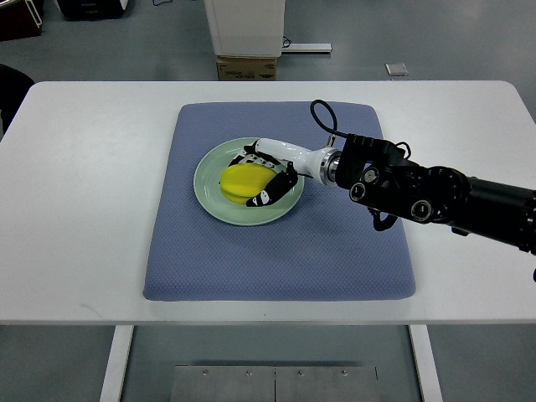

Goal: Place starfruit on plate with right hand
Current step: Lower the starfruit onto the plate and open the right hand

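A yellow starfruit [242, 180] lies on the pale green plate [213, 199], which sits on the blue mat [276, 251]. My right hand [266, 174] reaches in from the right over the plate, its white and black fingers [266, 198] curled around the fruit's right side. The fruit rests on the plate's surface with the hand still wrapped on it. My left arm does not show.
The blue mat lies on a white table [75, 209]. Beyond the table's far edge stand a white cabinet [244, 25] and a cardboard box [247, 67] on the floor. The right forearm [435, 194] crosses the mat's right edge.
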### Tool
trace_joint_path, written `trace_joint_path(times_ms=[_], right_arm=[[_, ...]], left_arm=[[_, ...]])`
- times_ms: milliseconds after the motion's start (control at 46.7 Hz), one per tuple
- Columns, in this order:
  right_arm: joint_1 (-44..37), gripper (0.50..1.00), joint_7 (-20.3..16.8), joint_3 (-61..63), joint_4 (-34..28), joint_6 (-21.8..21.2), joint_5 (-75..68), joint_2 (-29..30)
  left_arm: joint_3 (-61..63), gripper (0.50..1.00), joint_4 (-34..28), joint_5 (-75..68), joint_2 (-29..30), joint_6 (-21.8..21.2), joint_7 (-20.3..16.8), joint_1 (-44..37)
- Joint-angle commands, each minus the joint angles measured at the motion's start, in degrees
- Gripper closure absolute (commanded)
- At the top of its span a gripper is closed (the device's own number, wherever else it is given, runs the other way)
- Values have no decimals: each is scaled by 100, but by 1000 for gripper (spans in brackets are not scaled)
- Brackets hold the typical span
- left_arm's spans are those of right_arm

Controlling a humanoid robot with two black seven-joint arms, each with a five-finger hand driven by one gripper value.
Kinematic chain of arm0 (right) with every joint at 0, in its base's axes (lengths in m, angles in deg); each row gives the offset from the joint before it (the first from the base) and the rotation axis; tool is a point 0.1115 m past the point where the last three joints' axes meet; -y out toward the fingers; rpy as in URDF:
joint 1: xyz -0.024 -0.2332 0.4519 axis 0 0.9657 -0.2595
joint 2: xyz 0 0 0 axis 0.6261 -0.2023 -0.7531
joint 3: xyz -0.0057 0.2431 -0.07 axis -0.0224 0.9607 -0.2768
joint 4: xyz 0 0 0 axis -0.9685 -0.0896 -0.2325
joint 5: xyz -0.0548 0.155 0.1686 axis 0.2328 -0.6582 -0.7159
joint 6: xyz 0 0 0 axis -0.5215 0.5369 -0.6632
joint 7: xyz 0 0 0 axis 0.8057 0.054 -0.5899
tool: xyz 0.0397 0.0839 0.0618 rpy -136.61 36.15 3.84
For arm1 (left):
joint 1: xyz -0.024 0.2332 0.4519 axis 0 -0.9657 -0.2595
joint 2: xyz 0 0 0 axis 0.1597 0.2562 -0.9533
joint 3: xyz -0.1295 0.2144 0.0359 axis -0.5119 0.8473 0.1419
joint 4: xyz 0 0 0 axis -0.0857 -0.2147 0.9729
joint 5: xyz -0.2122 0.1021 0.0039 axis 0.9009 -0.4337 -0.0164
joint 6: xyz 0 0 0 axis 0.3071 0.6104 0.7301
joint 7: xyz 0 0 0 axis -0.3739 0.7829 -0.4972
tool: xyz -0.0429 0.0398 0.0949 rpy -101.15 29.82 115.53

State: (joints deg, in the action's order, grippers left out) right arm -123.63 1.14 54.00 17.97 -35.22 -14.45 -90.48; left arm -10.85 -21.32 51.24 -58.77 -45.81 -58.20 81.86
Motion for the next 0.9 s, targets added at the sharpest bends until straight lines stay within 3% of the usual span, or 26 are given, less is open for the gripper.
trace_joint_path(times_ms=[0,43,107,214,493,879], right_arm=[[5,1000,-95,0,0,17,-8,2],[5,1000,-139,9,0,17,-34,2],[5,873,-174,9,9,17,-70,-7],[-3,804,-183,9,9,17,-193,-7],[-47,519,-218,9,0,8,-281,-7],[-74,500,-218,9,-9,-36,-289,-51]], left_arm=[[6,500,-1,0,0,1,0,0],[6,500,-1,0,0,1,0,0],[6,500,8,0,0,1,0,0],[6,500,-1,0,0,1,0,0],[6,500,-1,0,0,1,0,0],[-3,500,-1,0,0,1,0,0]])
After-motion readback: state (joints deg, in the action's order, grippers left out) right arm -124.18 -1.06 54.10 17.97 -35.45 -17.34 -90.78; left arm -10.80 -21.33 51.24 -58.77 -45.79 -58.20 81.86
